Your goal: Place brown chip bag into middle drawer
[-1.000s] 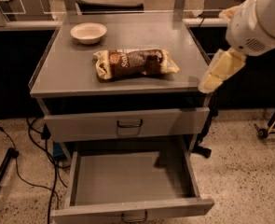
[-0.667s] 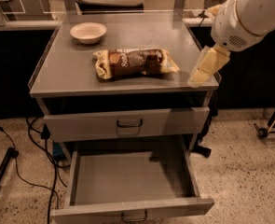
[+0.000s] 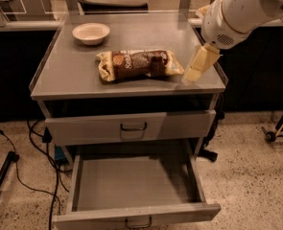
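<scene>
Our gripper hangs just beside the brown chip bag, at its three o'clock, holding nothing; how wide it stands we cannot tell. The bag lies on the cabinet top, the middle drawer open at six o'clock

brown chip bag on the cabinet top, bowl behind-left, gripper just right, middle drawer open below.

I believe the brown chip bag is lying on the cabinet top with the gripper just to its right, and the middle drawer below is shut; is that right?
Not quite: the middle drawer is pulled open, not shut, as the camera view shows. The rest holds: the brown chip bag lies on the cabinet top, with the gripper just to its right.
</scene>
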Tool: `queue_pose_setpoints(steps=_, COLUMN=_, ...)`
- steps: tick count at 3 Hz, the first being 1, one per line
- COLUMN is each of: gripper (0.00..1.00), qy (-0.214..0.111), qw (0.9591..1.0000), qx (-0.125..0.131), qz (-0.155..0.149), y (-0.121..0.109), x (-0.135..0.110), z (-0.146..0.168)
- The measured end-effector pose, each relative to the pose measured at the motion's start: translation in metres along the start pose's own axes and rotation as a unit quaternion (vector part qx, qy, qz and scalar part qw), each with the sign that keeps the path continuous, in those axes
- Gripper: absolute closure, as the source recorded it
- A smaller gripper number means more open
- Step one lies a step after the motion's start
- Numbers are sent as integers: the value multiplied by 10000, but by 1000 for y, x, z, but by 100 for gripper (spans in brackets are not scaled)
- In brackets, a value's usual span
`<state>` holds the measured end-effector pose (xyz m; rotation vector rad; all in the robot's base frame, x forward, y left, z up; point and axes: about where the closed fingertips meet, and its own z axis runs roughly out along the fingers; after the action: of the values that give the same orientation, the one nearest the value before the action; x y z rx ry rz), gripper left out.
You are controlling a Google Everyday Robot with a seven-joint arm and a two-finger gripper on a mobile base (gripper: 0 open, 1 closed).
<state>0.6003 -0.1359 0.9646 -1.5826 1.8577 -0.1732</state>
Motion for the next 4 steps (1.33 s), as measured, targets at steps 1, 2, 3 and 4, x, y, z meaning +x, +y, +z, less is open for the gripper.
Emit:
queue_pose_setpoints(steps=1, gripper=0, qy=-111, qw=9999, qx=-4, qz=106, y=0, x=9, z=14)
queue_pose_setpoints(steps=2, gripper=0, qy=-334, qw=9993, qx=8, qz=193, y=-3, x=12, z=34)
queue_pose_setpoints(steps=3, gripper=0, qy=-569, qw=9981, qx=32, qz=236, y=-11, x=6, z=54)
queue_pose_setpoints(steps=4, gripper=0, qy=-820, qw=9964, qx=3, qz=228, y=-22, x=-8, z=79)
